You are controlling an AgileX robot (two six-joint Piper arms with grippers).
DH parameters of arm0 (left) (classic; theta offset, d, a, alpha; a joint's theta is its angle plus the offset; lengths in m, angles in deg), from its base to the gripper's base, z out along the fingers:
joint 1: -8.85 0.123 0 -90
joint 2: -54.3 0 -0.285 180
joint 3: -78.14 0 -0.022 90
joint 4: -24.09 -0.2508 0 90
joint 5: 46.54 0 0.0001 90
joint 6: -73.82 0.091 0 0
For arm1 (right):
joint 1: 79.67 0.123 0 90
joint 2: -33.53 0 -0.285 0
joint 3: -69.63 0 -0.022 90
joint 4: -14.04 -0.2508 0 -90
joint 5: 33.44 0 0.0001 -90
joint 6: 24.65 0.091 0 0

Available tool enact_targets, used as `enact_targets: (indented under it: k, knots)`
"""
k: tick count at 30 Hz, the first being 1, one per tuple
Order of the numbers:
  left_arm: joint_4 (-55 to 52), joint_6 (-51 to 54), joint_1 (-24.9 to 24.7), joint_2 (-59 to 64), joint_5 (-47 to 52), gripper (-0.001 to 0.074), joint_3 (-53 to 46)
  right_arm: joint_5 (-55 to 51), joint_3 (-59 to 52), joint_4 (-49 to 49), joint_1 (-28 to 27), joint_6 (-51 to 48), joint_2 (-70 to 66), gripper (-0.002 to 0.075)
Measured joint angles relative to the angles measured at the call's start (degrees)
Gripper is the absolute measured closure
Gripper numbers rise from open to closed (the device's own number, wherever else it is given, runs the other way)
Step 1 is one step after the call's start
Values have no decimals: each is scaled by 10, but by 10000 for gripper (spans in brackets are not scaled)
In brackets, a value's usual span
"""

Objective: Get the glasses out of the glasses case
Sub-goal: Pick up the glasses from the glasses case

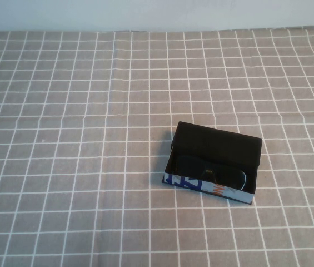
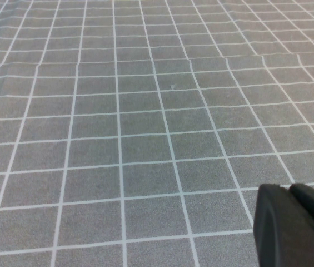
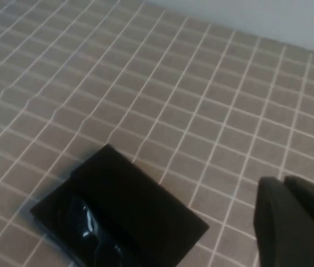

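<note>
The glasses case lies open on the checked cloth right of centre, its black flap lid folded back and its white printed front side facing me. The black glasses with dark lenses lie inside it. In the right wrist view the case and the glasses show below and to one side of my right gripper, which is shut, empty and apart from the case. My left gripper is shut and empty over bare cloth. Neither gripper shows in the high view.
A grey cloth with white grid lines covers the whole table. A white wall runs along the far edge.
</note>
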Motion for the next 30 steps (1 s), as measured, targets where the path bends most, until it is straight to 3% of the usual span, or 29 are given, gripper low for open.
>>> enact_targets:
  k: [12, 15, 22, 30]
  knots:
    - [0, 0, 0, 0, 0, 740, 0, -96, 93, 48, 141, -72, -202, 731]
    - [0, 0, 0, 0, 0, 740, 0, -101, 105, 62, 169, -72, -245, 678]
    - [0, 0, 0, 0, 0, 740, 0, -107, 133, 117, 201, -72, -338, 444]
    - [0, 0, 0, 0, 0, 740, 0, -99, 135, 135, 204, -85, -410, 409]
